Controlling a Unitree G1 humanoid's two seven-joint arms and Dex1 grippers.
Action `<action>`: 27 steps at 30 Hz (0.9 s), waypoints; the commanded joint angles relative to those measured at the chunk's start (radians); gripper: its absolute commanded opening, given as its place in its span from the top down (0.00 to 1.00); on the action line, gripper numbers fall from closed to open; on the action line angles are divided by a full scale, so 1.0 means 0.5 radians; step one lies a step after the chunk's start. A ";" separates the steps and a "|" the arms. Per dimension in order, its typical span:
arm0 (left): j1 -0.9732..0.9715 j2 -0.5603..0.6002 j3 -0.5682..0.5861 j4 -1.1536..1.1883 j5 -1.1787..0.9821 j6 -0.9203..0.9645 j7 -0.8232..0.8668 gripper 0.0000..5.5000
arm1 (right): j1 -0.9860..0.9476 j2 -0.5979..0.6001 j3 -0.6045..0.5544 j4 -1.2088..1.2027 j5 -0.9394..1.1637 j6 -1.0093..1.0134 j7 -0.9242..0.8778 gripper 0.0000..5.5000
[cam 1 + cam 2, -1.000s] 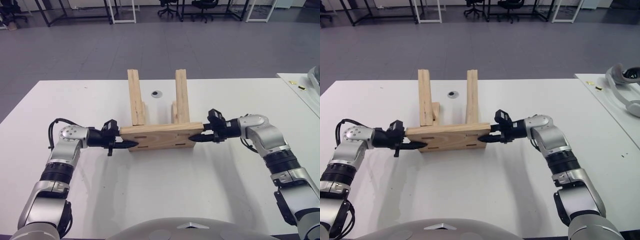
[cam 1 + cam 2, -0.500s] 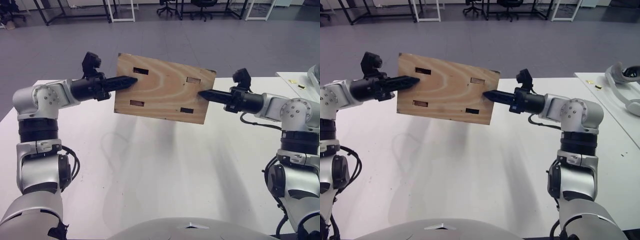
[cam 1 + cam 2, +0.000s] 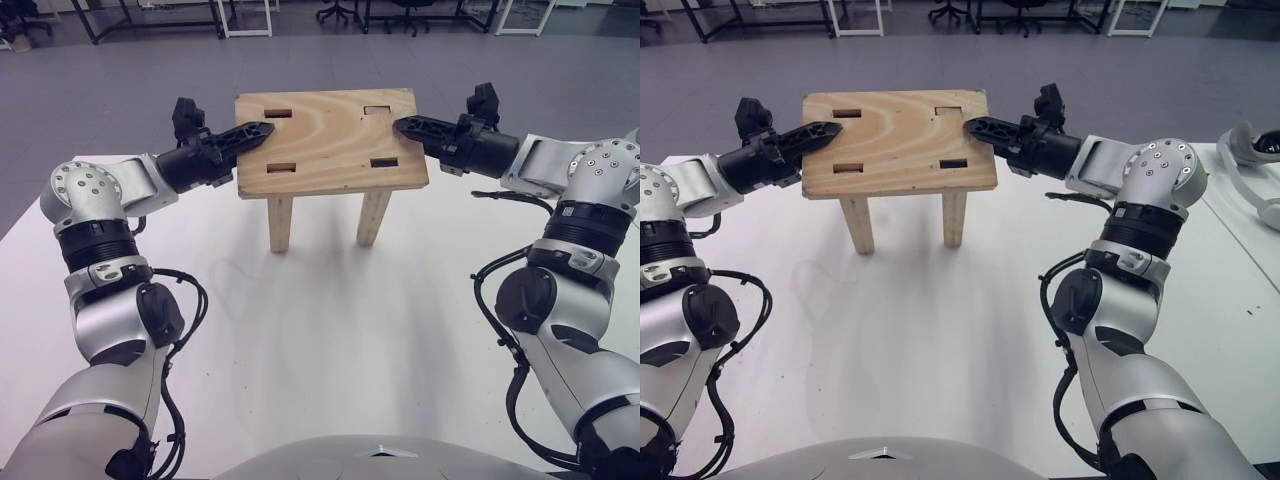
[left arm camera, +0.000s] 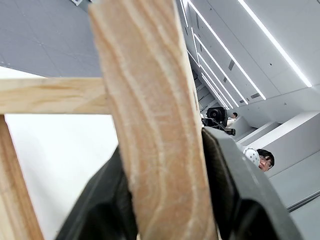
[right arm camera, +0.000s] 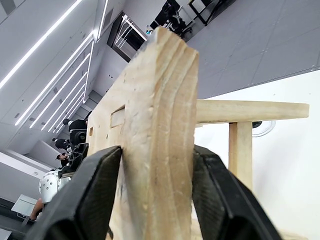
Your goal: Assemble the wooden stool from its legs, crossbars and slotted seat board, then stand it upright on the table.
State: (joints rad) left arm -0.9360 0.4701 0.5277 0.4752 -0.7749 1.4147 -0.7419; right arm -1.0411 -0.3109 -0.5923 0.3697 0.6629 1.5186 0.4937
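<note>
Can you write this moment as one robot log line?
stool: assembled, upright, legs down over table | left end effector: shut on stool edge | right end effector: shut on stool edge | touchdown: unclear

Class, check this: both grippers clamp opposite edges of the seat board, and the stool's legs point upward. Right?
No. The left gripper and right gripper clamp opposite edges of the seat board, but the legs point down toward the table, as the left eye view shows.

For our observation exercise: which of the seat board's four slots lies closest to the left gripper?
The far slot on the robot's left: the left gripper clamps the seat board right beside it; the other three sit farther off.
</note>
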 commanded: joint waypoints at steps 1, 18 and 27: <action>-0.166 -0.149 -0.241 0.084 0.368 0.091 0.592 0.71 | -0.097 0.174 0.231 0.202 -0.387 -0.047 -0.525 0.62; -0.199 -0.212 0.019 1.131 0.408 -0.491 1.404 0.70 | -0.020 0.174 -0.026 1.205 -0.353 -0.696 -1.332 0.62; -0.169 -0.195 -0.098 1.308 0.338 -0.727 1.357 0.49 | 0.005 0.160 -0.022 1.245 -0.165 -0.837 -1.295 0.47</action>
State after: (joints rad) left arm -1.1667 0.4004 0.5726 1.0389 -0.7728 1.0335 -0.1817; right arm -1.1982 -0.2638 -0.6613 0.8942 0.6696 1.0430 -0.0520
